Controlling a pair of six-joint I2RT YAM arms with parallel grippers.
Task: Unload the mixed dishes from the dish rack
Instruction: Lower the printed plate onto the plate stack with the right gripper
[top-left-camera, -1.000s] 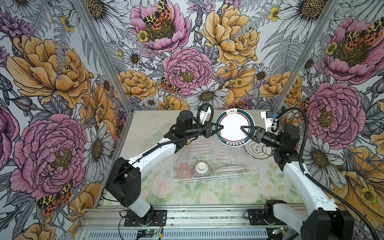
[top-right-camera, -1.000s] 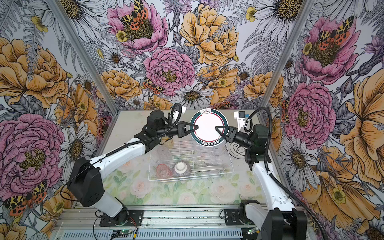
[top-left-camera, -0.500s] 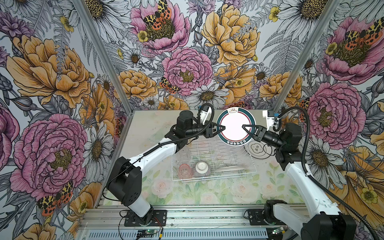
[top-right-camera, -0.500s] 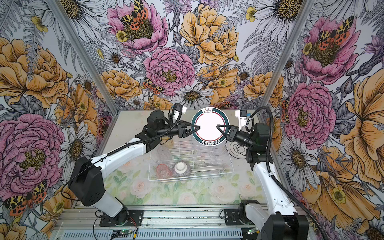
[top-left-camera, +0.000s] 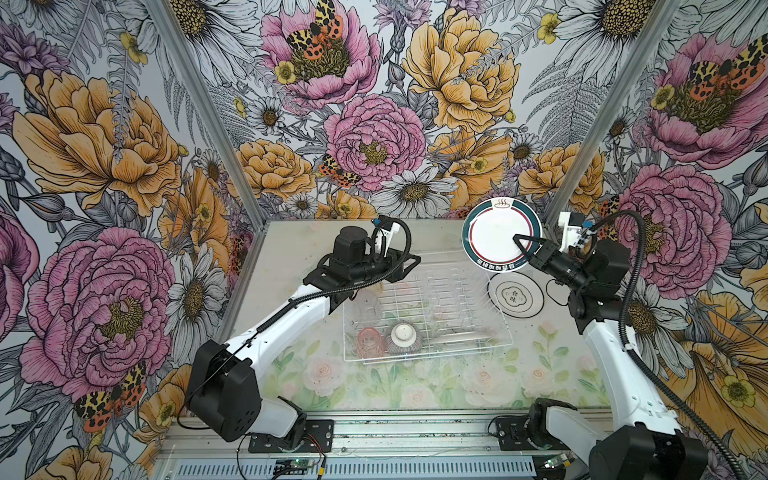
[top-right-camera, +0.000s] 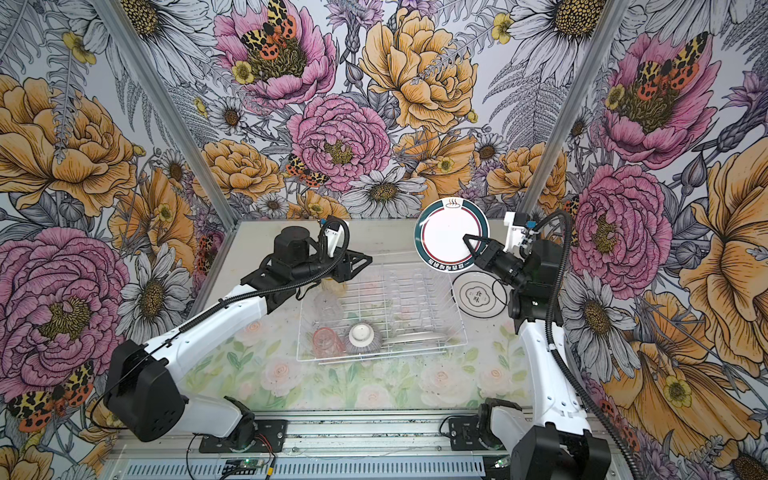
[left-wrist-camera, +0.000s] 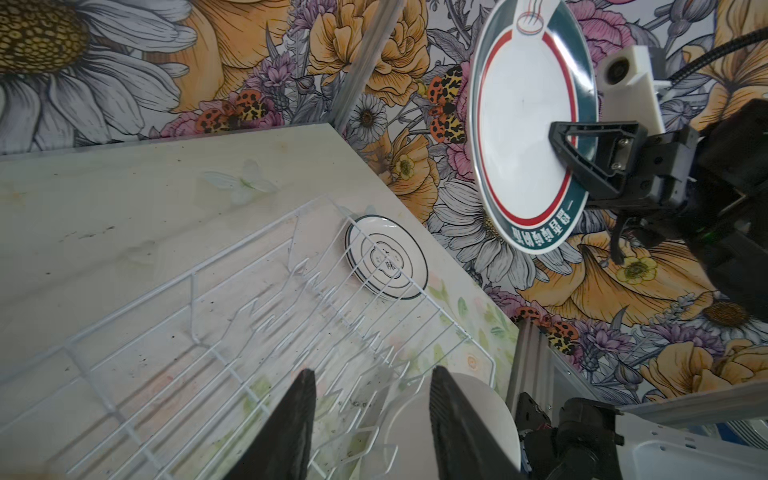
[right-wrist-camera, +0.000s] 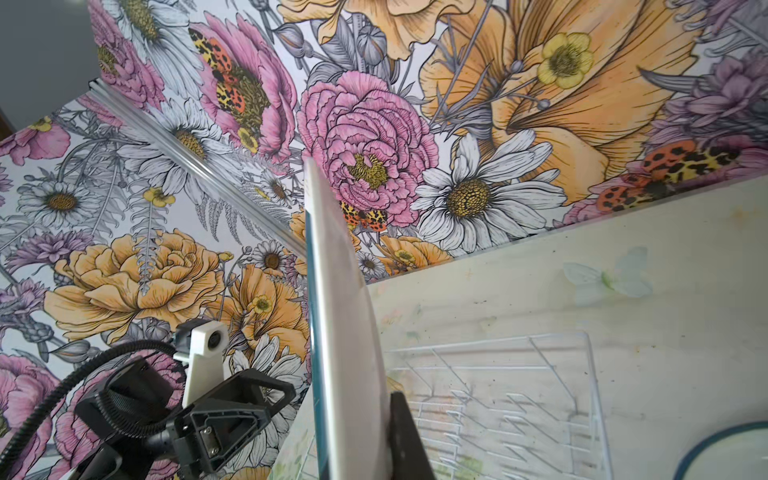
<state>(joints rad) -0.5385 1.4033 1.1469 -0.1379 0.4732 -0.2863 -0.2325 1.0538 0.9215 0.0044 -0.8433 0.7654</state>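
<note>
Versus a second ago: plate (top-left-camera: 494, 230) sits further right, free of the left gripper (left-wrist-camera: 373, 372), whose jaws stand apart, empty, over the dish rack (top-left-camera: 428, 360). Right gripper (top-left-camera: 519, 240) alone clamps the plate's dark rim, plate on edge, high above the stacked plate (top-left-camera: 515, 296) on the table (top-left-camera: 291, 253) just beside the rack. Probable drop spot; needs tilting flat first. Not yet unloaded: pink tumbler (top-left-camera: 370, 341), upturned bowl (top-left-camera: 404, 335), clear tumbler (top-left-camera: 368, 302). Rack wall crowds the stack on one side, right arm (top-left-camera: 611, 357) on the other.
</note>
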